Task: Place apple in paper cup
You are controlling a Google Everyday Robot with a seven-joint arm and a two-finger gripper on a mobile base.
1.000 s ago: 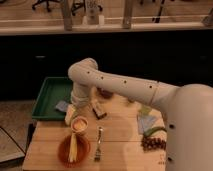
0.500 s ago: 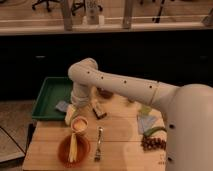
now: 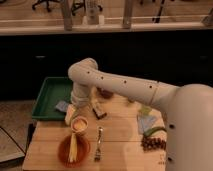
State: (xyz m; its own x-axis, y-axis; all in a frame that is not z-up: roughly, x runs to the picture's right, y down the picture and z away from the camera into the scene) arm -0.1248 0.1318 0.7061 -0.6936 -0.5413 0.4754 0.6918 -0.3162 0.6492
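as seen in the camera view, judged to be at the bring-over step: gripper [image 3: 74, 110] hanging at the end of the white arm [image 3: 120, 85], just behind and left of the paper cup [image 3: 79, 123], near its rim but not over its mouth. cannot tell whether apart, together or clamped on anything. cup upright on the wooden table [image 3: 125, 152], yellowish inside showing, no apple seen in it. apple not picked out for certain; possibly the pale yellow lump [image 3: 68, 115] just left of the cup, under the gripper. orange plate [image 3: 62, 149] just in front of the cup, fork [image 3: 98, 142] front-right, green tray [image 3: 50, 92] behind-left. next, likely: centre over the cup's narrow mouth, lower, let go without tipping it.
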